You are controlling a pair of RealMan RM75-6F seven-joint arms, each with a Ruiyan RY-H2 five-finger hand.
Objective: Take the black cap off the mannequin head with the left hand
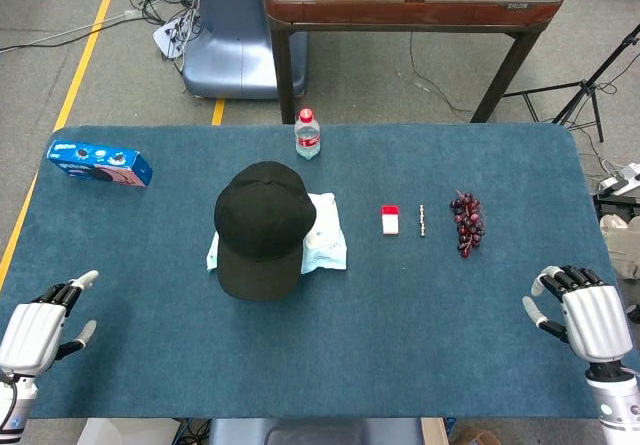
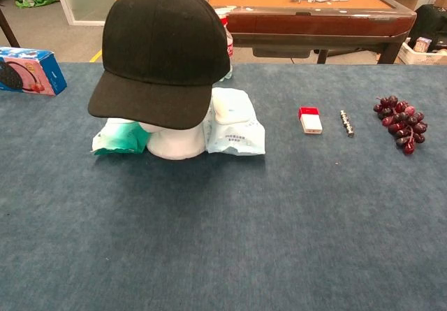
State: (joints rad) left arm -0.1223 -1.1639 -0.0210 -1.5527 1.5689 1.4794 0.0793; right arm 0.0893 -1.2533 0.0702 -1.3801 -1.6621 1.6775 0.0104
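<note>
The black cap (image 1: 263, 228) (image 2: 166, 50) sits on the white mannequin head (image 2: 177, 142) near the table's middle, brim pointing toward me. Only the base of the head shows below the brim. My left hand (image 1: 42, 330) hovers over the near left corner of the table, well left of the cap, fingers apart and holding nothing. My right hand (image 1: 582, 318) hovers at the near right edge, also empty with fingers spread. Neither hand appears in the chest view.
A light blue and white packet (image 1: 325, 233) (image 2: 236, 122) lies by the head's base. A water bottle (image 1: 308, 133) stands behind the cap. A blue cookie box (image 1: 99, 163), a red-white small box (image 1: 390, 219), a metal piece (image 1: 422, 220) and grapes (image 1: 467, 222) lie on the blue table (image 1: 400, 315).
</note>
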